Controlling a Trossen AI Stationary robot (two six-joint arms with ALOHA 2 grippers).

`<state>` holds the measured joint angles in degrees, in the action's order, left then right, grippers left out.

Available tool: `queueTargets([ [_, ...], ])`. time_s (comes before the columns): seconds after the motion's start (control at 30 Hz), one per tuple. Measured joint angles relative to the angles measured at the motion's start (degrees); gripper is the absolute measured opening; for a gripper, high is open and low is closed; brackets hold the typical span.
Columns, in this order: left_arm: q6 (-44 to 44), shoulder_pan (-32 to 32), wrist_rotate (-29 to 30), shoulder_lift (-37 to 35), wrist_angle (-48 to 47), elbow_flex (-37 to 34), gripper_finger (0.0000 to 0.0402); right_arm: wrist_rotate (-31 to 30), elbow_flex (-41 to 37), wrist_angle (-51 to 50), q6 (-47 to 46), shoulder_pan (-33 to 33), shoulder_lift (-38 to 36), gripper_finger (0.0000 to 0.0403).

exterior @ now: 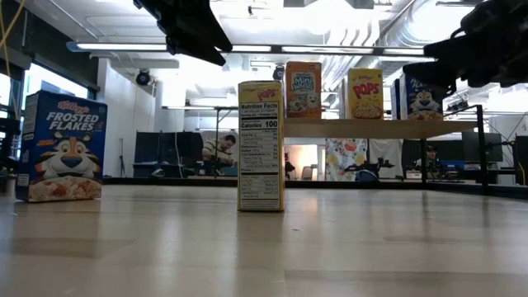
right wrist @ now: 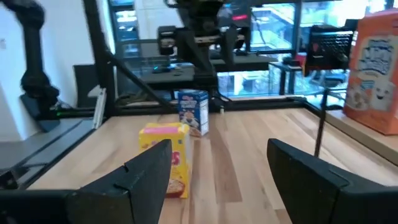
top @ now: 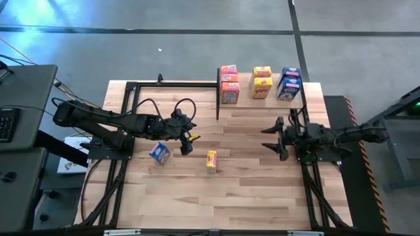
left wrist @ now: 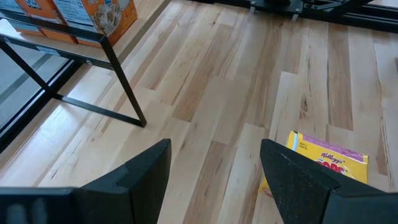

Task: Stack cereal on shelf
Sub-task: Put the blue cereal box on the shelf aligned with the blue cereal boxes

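Note:
Two small cereal boxes stand upright on the tabletop: a blue box (top: 159,153) (exterior: 62,147) and a yellow box (top: 211,160) (exterior: 261,144). The light-wood shelf (top: 262,99) (exterior: 371,129) on black posts at the far side carries orange-pink boxes (top: 229,82), yellow boxes (top: 262,82) and blue boxes (top: 289,84). My left gripper (top: 190,136) (left wrist: 214,162) hangs open above the table, between the two loose boxes and a little farther back. The yellow box (left wrist: 329,165) shows beside one of its fingers. My right gripper (top: 270,139) (right wrist: 217,162) is open, right of centre, pointing toward the yellow box (right wrist: 166,158) and the blue box (right wrist: 193,112).
A black metal frame (top: 125,118) runs along the table's left, right and far edges. The shelf's thin black posts (left wrist: 124,87) stand on the tabletop near its far side. Bare planks (top: 216,196) stretch along the near half of the table. People sit in the room behind.

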<state>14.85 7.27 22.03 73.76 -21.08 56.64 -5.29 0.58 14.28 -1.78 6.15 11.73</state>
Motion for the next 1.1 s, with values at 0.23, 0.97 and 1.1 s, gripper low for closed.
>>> queueTargets([
  [0.23, 0.0, 0.0, 0.0, 0.0, 0.0, 0.0, 0.0239, 3.6, 0.0, -3.6, 2.1, 0.0, -1.8, 0.0257],
  [0.97, 0.0, 0.0, 0.0, 0.0, 0.0, 0.0, 0.0239, 3.6, 0.0, -11.2, 1.3, 0.0, -1.7, 0.0257],
  [1.1, 0.0, 0.0, 0.0, 0.0, 0.0, 0.0, 0.0239, 2.3, 0.0, -6.1, 6.1, 0.0, -1.9, 0.0257],
])
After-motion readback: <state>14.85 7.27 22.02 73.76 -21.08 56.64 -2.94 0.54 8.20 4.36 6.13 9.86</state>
